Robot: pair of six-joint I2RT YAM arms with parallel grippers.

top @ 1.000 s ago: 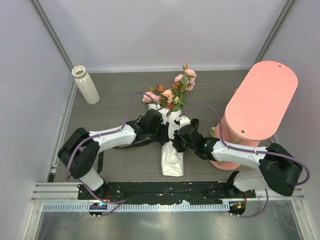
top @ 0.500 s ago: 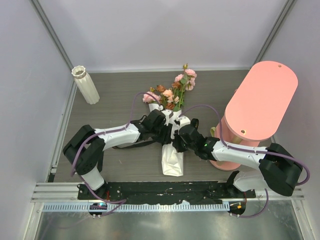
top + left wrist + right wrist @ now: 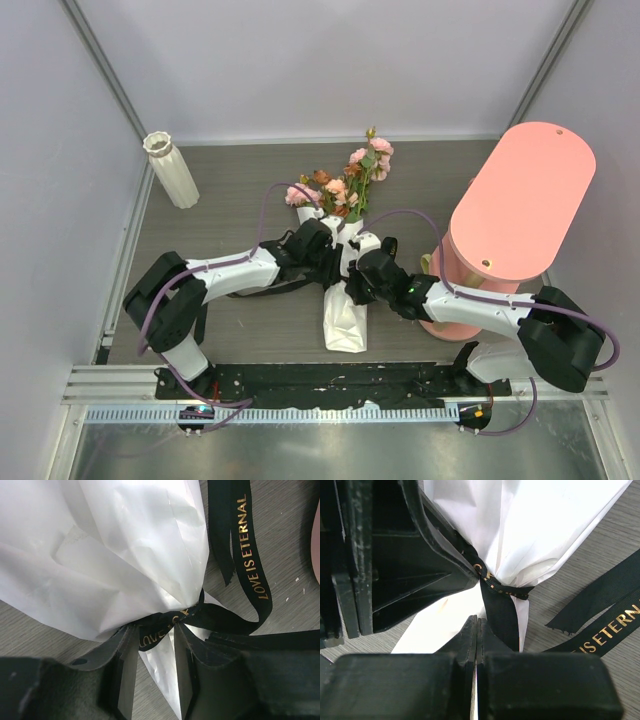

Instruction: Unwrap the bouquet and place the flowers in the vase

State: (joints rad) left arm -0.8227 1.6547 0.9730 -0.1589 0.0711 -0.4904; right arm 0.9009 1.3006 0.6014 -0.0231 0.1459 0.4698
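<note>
On grey wood-grain bench (image 3: pixel 250 190), pale walls around: vase (image 3: pixel 172 170) upright at far-left corner, bouquet (image 3: pixel 345 300) lying mid-bench with flowers (image 3: pixel 352 180) toward far edge, pink stand (image 3: pixel 520 200) right. Left claw (image 3: pixel 152 640) spread, straddling ribbon (image 3: pixel 250 545) knot. Right claw (image 3: pixel 476 630) pressed together; ribbon pinched or not, can't tell. Left elbow shifted slightly right versus a second ago.

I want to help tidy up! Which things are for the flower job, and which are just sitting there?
For the job:
- bouquet in white paper
- flowers
- black ribbon tied round the paper
- white vase

Just sitting there:
- big pink stand
</note>
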